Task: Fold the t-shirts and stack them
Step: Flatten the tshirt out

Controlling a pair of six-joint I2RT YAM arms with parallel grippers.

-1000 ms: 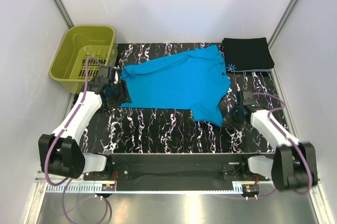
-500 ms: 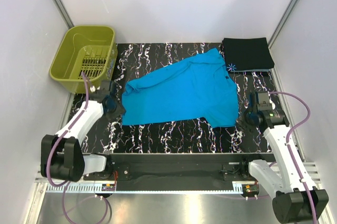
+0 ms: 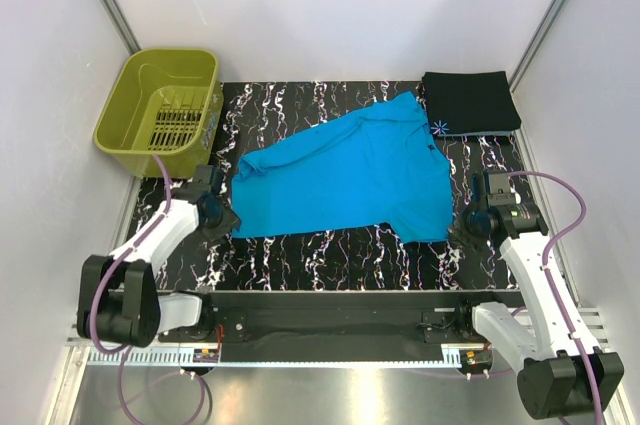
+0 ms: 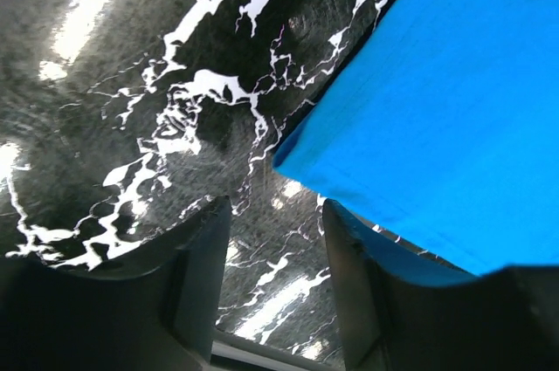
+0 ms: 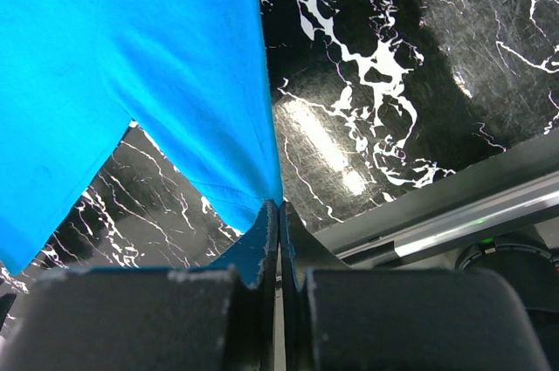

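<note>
Left wrist view: turquoise t-shirt (image 4: pixel 454 100) runs off the top and right edges, so I see only one hem corner. The fingers of my left gripper (image 4: pixel 272 214) are cut off by the bottom edge, dark and out of focus. The shirt's lower edge is lost behind one finger.

Right wrist view: shirt cut by the top and left edges. Its corner vanishes into my right gripper (image 5: pixel 279 214), jaws pressed together, so the cloth inside is unseen.

Top view: fingertips on both arms too small and dark to tell apart. Black t-shirt (image 3: pixel 470 102): fold layers not countable. Starburst mark (image 3: pixel 438 128) too small for detail.
</note>
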